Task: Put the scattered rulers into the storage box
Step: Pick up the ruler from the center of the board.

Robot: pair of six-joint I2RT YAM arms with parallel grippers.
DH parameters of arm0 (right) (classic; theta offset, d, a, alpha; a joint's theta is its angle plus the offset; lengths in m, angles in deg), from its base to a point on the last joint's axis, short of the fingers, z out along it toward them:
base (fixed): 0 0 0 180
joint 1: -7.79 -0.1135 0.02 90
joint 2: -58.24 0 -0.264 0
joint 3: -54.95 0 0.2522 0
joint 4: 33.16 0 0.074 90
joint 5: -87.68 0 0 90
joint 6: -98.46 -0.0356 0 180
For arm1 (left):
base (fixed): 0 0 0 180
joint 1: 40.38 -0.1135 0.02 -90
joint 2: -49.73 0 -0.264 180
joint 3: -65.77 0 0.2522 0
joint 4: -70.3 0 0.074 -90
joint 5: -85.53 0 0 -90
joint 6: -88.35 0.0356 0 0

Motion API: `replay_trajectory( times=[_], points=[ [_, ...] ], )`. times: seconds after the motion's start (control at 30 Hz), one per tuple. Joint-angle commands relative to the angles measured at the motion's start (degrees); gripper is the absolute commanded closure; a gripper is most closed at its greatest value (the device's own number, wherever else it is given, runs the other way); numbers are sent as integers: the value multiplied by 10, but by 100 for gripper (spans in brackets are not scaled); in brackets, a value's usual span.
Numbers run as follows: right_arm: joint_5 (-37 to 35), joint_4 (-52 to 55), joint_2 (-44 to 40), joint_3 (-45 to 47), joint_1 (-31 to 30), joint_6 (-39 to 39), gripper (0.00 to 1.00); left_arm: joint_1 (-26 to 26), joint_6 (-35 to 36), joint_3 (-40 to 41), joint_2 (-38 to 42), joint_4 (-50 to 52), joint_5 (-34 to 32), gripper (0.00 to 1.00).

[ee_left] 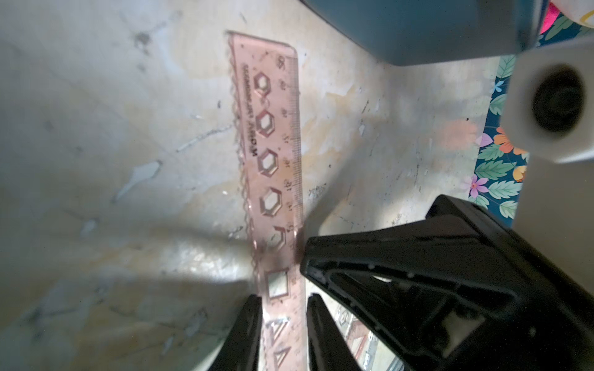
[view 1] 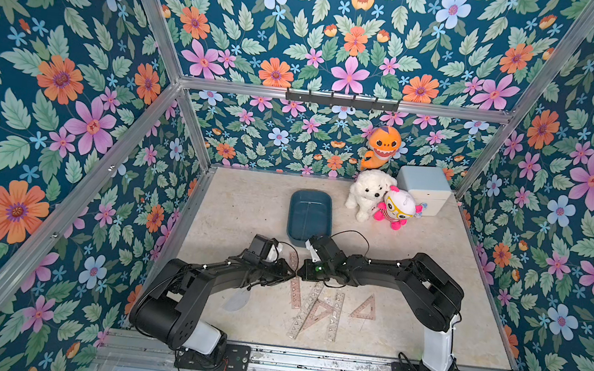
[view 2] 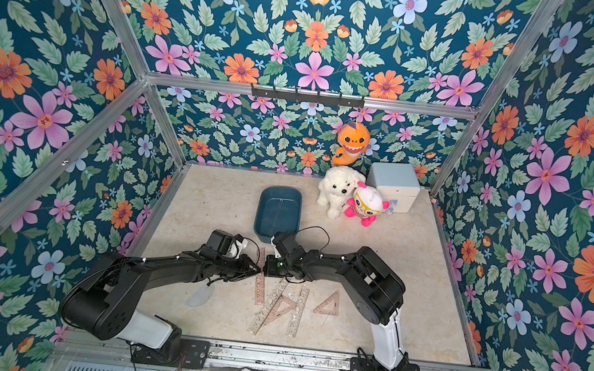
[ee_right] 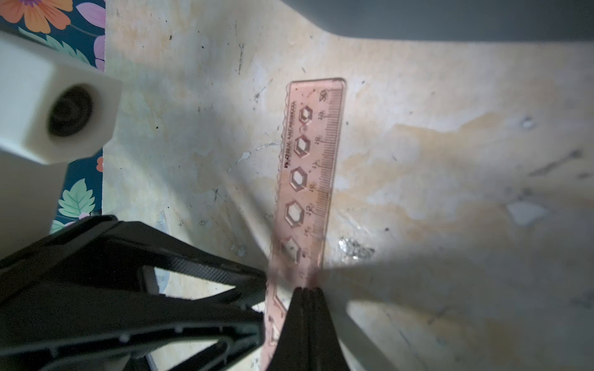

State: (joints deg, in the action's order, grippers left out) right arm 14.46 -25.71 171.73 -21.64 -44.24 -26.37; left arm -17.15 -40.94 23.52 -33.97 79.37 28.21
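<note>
Black fingers fill the near edge of the left wrist view. There the left gripper [ee_left: 283, 298] straddles the pink stencil ruler [ee_left: 273, 154] across its width, with one finger at the wavy edge and one at the graduated edge. The fingers sit just beside or against those edges, and it cannot be told whether they are actually pinching.

The right gripper [ee_right: 305, 290] has its fingers clenched tight together, and its tip touches the ruler's graduated edge just ahead of the left fingers. It appears to be pressing or steadying that thin edge, not carrying the ruler. The likely reason is that flat plastic is hard to lift from the worktop [view 1: 414, 245] unless one side is tipped up for the other arm.

The ruler runs between the two grippers, on or just above the worktop. Its far end points toward the storage box [view 1: 317, 230] and stops short of the box's near wall.

Nearer the arm bases, the other rulers [view 1: 315, 312] lie in a loose overlapping pile of long straight ones with a set square across them. A second set square [view 1: 365, 308] sits apart to the side, and the clear protractor [view 1: 236, 299] is partly under the left arm.

The box stands open and close by. A faint pale line on its floor may be a ruler, but it is too faint to tell.

The plush toys [view 1: 365, 194] and a pale blue container [view 1: 424, 189] stand at the back, well clear of the work.
</note>
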Motion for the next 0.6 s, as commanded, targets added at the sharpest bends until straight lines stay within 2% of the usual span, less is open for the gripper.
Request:
replay_trajectory(
  times=[0.0,0.57],
  points=[
    [-3,0,-10,-1,-1,7,100,-6,-4,8,4,49,-30,69],
    [16,0,15,-13,-1,7,100,-11,-8,12,-1,43,-37,67]
  ],
)
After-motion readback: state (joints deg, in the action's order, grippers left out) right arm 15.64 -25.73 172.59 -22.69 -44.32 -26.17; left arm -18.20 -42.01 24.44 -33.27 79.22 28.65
